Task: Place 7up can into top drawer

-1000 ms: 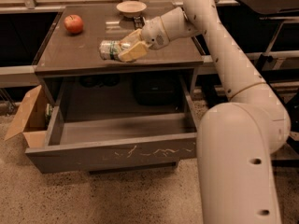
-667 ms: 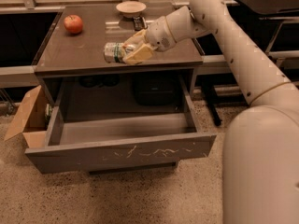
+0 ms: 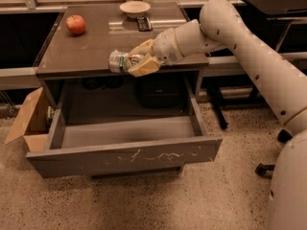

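**At the front edge of the worktop (image 3: 96, 47): 7up can (image 3: 118, 61) gripped, top drawer (image 3: 124, 158) open below**

Over the middle of that front edge, my tool (image 3: 135, 60) is clamped on the 7up can, one pale finger above it and one below. The can lies on its side, its free end pointing toward the left edge. Whether it hangs just clear of the surface or brushes it, I cannot tell.

As I judge it, the pickup is done and the carry is the step in hand. The top drawer stands pulled well out beneath the worktop, its scratched front panel toward the camera, so no opening is needed. What is left is to bring the can forward past the front edge, lower it into the drawer, let go and draw back out. The can is not yet over the drawer's open part. It sits above the worktop's lip, over the drawer's rear.

My arm (image 3: 230, 30) reaches in from the right and crosses the worktop's right edge. The forearm slopes leftward and a little downward to the wrist, and the tool points left, tilted partly downward.

An apple (image 3: 76, 24) rests near the back left corner. A shallow bowl (image 3: 135, 7) sits at the back edge with a small dark object (image 3: 144, 24) just in front of it. All three are well apart from the can. A cardboard box (image 3: 29, 121) stands on the floor against the drawer's left side.
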You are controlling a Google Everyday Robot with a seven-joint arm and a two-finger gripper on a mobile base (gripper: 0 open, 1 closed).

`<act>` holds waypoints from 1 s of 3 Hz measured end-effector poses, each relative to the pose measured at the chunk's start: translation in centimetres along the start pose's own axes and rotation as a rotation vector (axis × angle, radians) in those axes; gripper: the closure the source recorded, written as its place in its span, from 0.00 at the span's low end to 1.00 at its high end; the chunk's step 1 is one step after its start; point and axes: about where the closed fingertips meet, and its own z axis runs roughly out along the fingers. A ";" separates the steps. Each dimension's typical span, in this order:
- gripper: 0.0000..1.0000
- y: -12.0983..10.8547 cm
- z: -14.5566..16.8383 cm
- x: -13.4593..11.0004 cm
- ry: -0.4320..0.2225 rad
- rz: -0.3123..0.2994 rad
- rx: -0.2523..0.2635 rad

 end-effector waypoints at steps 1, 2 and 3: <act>1.00 1.1 2.2 1.5 0.009 0.026 -0.046; 1.00 3.0 4.8 4.1 0.013 0.084 -0.079; 1.00 4.8 7.0 6.7 0.029 0.140 -0.092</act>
